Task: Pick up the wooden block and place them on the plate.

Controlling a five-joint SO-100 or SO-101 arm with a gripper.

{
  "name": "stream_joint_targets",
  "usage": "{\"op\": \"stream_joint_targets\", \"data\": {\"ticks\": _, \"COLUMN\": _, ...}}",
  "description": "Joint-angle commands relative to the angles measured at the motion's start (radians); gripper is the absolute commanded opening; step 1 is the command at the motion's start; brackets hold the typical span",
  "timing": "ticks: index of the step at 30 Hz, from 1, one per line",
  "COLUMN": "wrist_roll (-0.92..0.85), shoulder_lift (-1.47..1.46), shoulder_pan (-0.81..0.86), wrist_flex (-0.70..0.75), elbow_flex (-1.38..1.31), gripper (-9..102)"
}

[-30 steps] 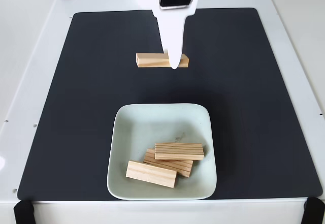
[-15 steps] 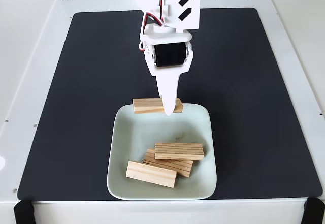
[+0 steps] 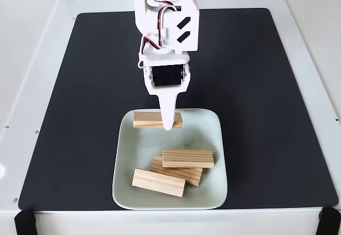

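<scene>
White end effector hides the middle of its held wooden block

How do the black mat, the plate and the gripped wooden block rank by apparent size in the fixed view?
1. Black mat, by far the largest.
2. Plate.
3. Wooden block in the gripper. It is held nearer the camera, which flatters it, yet it looks smallest.

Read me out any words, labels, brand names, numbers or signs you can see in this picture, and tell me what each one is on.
No readable words, letters or numbers in the fixed view.
Only sign: two slanted black bars, no text, on the white arm above the pincer.
The wooden block in the pincer, the three blocks lying on the plate and the black mat bear no print; the blocks show only grain lines.
</scene>
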Motion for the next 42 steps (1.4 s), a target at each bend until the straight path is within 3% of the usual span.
{"op": "stream_joint_targets", "data": {"ticks": 1, "wrist_roll": 0.008, "shoulder_lift": -0.003, "shoulder_pan": 0.000, "wrist_flex": 0.003, "elbow_flex": -0.084, "gripper": 0}}
{"op": "stream_joint_targets", "data": {"ticks": 18, "wrist_roll": 0.166, "shoulder_lift": -0.020, "shoulder_pan": -0.011, "wrist_flex": -0.011, "elbow_flex": -0.127, "gripper": -1}}
{"op": "stream_joint_targets", "data": {"ticks": 30, "wrist_roll": 0.160, "shoulder_lift": -0.020, "shoulder_pan": -0.009, "wrist_flex": -0.011, "elbow_flex": -0.120, "gripper": 0}}
{"op": "stream_joint_targets", "data": {"ticks": 33, "wrist_roll": 0.166, "shoulder_lift": -0.018, "shoulder_pan": -0.005, "wrist_flex": -0.011, "elbow_flex": -0.110, "gripper": 10}}
{"op": "stream_joint_targets", "data": {"ticks": 39, "wrist_roll": 0.160, "shoulder_lift": -0.020, "shoulder_pan": 0.002, "wrist_flex": 0.003, "elbow_flex": -0.106, "gripper": 51}}
{"op": "stream_joint_targets", "data": {"ticks": 42, "wrist_roll": 0.153, "shoulder_lift": -0.005, "shoulder_pan": 0.002, "wrist_flex": 0.000, "elbow_flex": -0.067, "gripper": 54}}
